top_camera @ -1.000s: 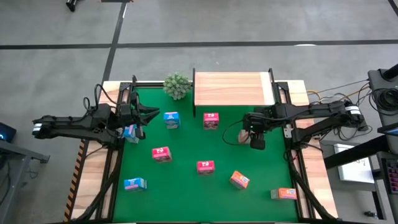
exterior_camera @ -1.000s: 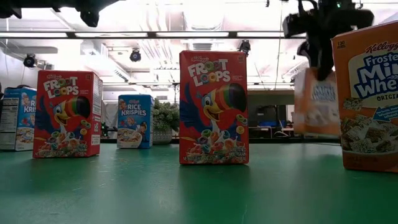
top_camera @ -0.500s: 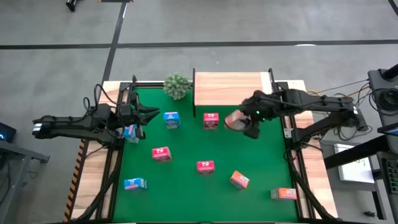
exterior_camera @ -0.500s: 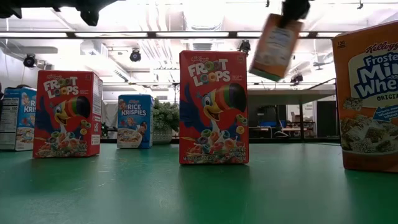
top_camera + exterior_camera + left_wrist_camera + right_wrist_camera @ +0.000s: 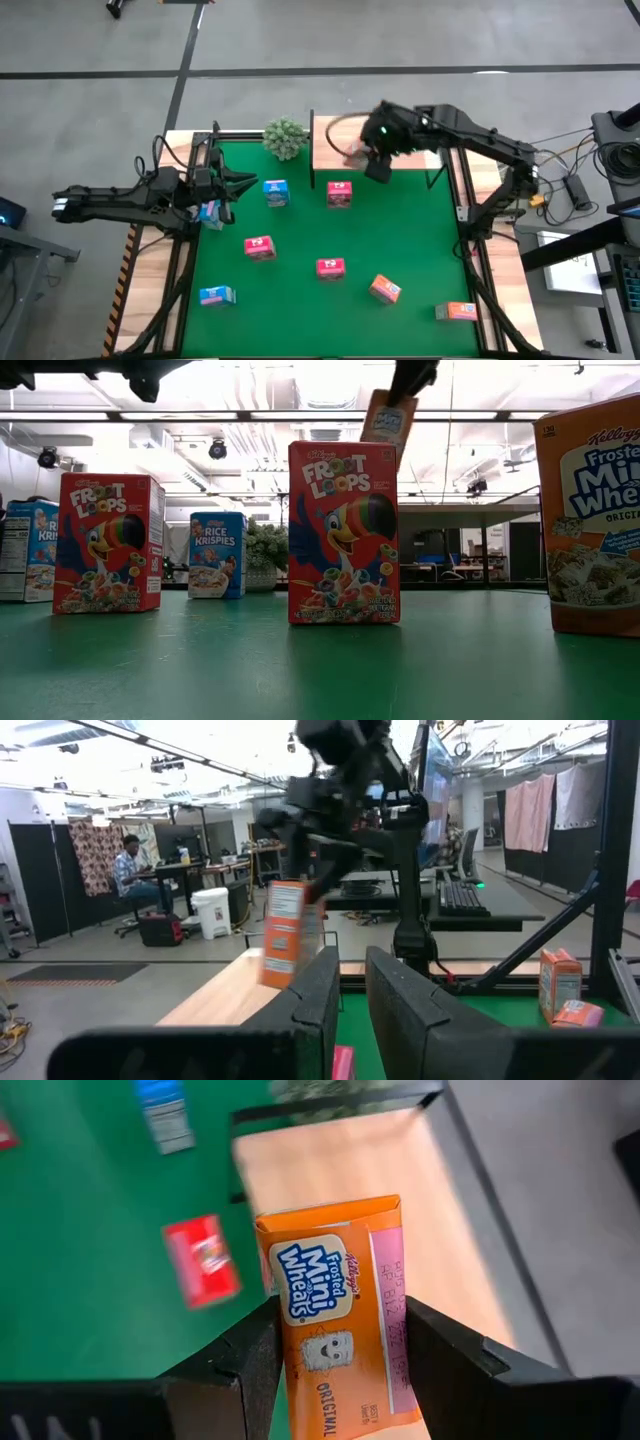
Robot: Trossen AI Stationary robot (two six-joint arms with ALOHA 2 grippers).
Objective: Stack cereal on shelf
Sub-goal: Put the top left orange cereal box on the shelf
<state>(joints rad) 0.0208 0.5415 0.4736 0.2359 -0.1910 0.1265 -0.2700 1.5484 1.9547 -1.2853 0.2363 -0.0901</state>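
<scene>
Right claw (image 5: 340, 1355) clamped on small orange cardboard cereal box (image 5: 335, 1315); held above light wooden shelf board (image 5: 335, 140); left claw (image 5: 350, 1005) pressed together near worktop's left edge

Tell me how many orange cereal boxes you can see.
3. One orange box is held in the right claw above the shelf; one lies on the green table near the front; one sits at the front right corner.

Grey concrete floor (image 5: 400, 40) surrounds the counter. Behind it, an open workshop: bright ceiling lights (image 5: 330, 385), dark partition panels (image 5: 35, 870), a person (image 5: 128, 870) seated at a desk (image 5: 190, 870), hanging cloths (image 5: 530, 810).
</scene>
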